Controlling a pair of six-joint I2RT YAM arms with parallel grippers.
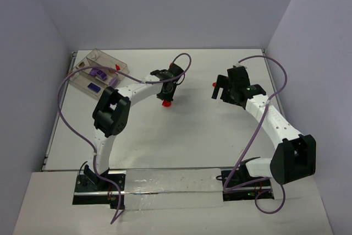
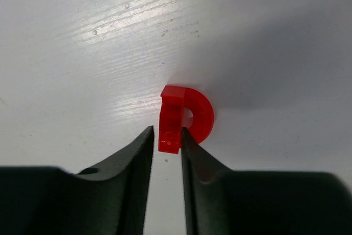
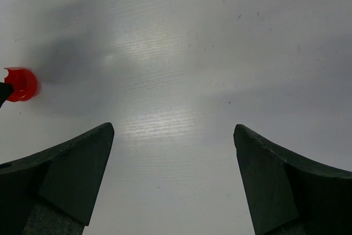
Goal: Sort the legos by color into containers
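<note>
red rounded lego point(image 2: 172, 115) at left fingers point(image 2: 129, 174), glossy table point(image 2: 82, 37)

The lower end of the red rounded piece point(image 2: 171, 115) is enclosed between the fingers of the left gripper point(image 2: 166, 131), and whether it is pressed on both sides cannot be told; the finger bases are cut off by the bottom edge; in the right wrist view the piece is partly covered by a dark tip point(image 3: 3, 89) at the left edge; the right gripper point(image 3: 173, 127) is likewise cut off below; in the tray point(image 1: 110, 57) the purple bricks point(image 1: 99, 73) are shown too small to be counted.
</note>
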